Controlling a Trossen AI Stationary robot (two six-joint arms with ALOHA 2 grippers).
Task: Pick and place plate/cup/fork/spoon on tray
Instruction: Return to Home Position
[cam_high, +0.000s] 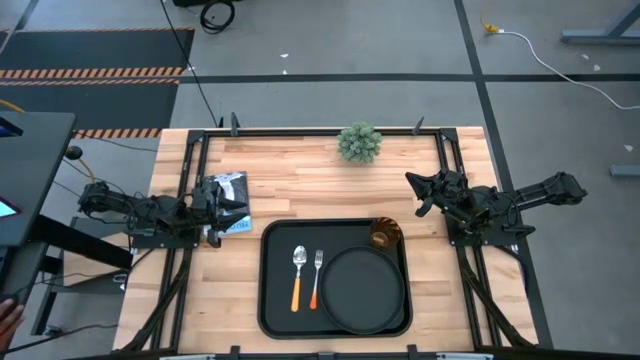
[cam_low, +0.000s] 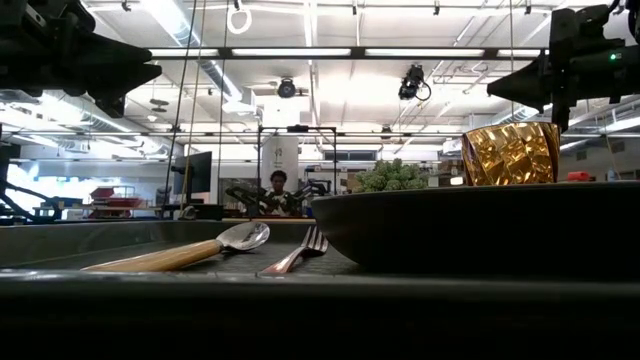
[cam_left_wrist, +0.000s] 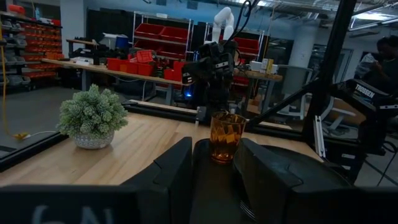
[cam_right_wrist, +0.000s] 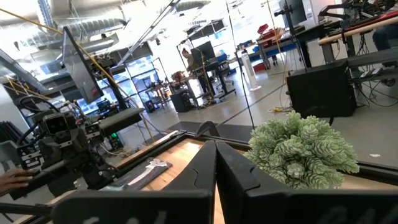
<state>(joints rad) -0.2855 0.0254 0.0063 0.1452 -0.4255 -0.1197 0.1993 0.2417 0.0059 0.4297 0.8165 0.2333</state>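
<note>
Four items fill the tray (cam_high: 268, 300); low view shows a person (cam_low: 278, 186).

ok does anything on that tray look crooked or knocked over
Nothing stands out. On the large black rectangular tray, the orange-handled spoon and orange-handled fork lie side by side, left of the round black plate. The amber tumbler stands upright at the far right corner.

Black tray (cam_high: 268, 290) holding a matte black plate (cam_high: 360, 288); faceted amber cup (cam_high: 384, 235); spoon (cam_high: 298, 272) and fork (cam_high: 316, 277) with silver heads, orange handles. Green plant (cam_high: 359, 142) beyond tray.
</note>
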